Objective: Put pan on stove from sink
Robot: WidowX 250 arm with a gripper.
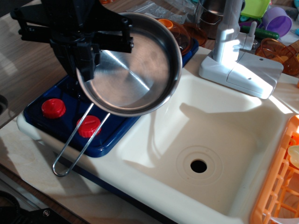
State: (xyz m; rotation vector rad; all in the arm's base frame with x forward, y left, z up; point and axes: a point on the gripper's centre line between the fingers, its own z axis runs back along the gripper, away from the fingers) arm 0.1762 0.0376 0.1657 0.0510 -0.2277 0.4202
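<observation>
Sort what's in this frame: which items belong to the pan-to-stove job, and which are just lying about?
Job: pan, held tilted by the gripper above the stove; sink, now without it.

Bystanders: orange dish rack, white toy faucet, steel pot, purple cup, orange cups.

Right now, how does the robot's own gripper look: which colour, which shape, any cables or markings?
The gripper is matte black, with a wide flat horizontal crossbar, blocky dark fingers hanging below it and small bolt heads at the bar's ends. No markings or cables on it can be seen.
</observation>
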